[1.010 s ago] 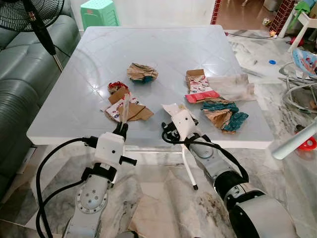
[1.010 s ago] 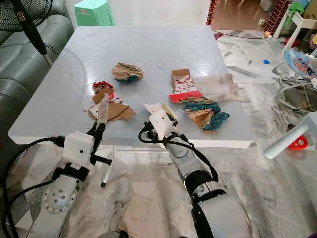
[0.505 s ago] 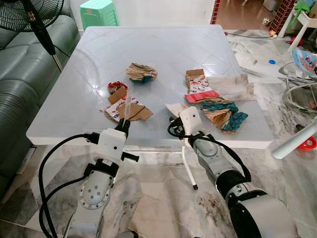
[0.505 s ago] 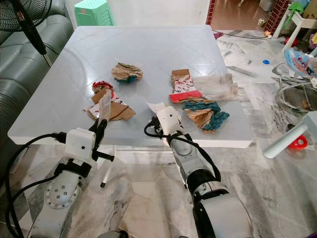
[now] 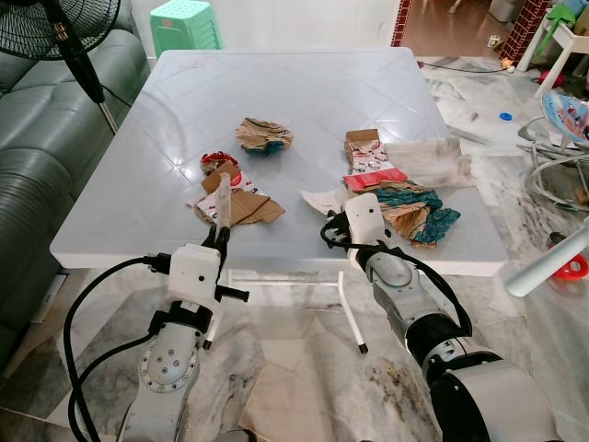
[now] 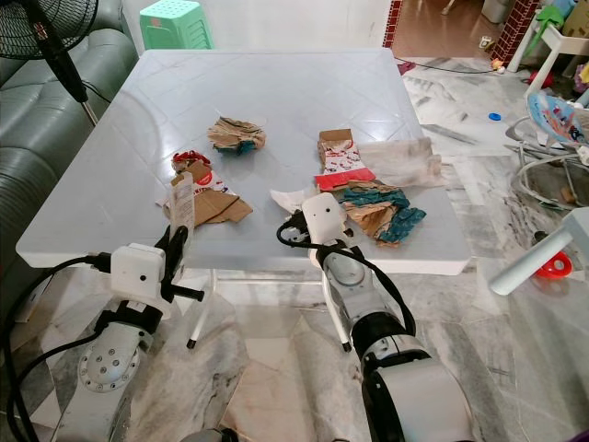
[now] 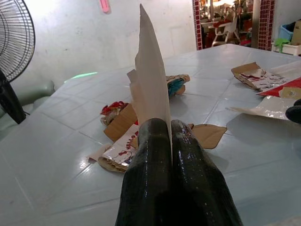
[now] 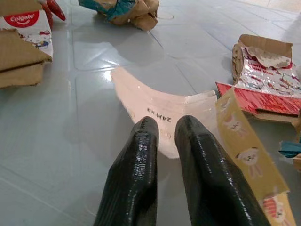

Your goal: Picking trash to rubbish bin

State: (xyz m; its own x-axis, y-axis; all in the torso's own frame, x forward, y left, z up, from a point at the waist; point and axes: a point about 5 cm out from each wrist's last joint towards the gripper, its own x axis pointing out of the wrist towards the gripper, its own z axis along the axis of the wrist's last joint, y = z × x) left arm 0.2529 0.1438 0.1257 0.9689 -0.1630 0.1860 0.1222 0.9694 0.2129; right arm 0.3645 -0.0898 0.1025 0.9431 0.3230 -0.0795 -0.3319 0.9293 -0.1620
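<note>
The left gripper (image 7: 170,141) has its jaws pressed together on a thin strip of card (image 7: 151,80), which stands upright above the near edge of the white surface (image 5: 304,92). The right gripper (image 8: 162,129) lies low over the surface with its jaws almost closed, only a narrow gap between them, and the tips are on the near edge of a flat white scrap (image 8: 162,96); whether it really holds this scrap I cannot tell. To do this step well, I think the right jaws should slide under or pinch the lifted edge of the scrap firmly before rising, because a flat glossy piece may slip out. The rest of the trash is on the surface: a toothpaste box with brown cardboard (image 5: 241,201) near the left gripper, a crumpled brown and teal wad (image 5: 264,135) further back, a red and white carton (image 5: 371,164) and a teal and brown heap (image 5: 414,212) just beside the right gripper. No bin is visible, so the robot must probably turn to find one. A grey sofa (image 5: 37,138) and a fan (image 5: 64,28) stand on the left, a green stool (image 5: 184,23) behind, and toys and cables lie on the floor (image 5: 543,184) on the right, which may hinder walking.
</note>
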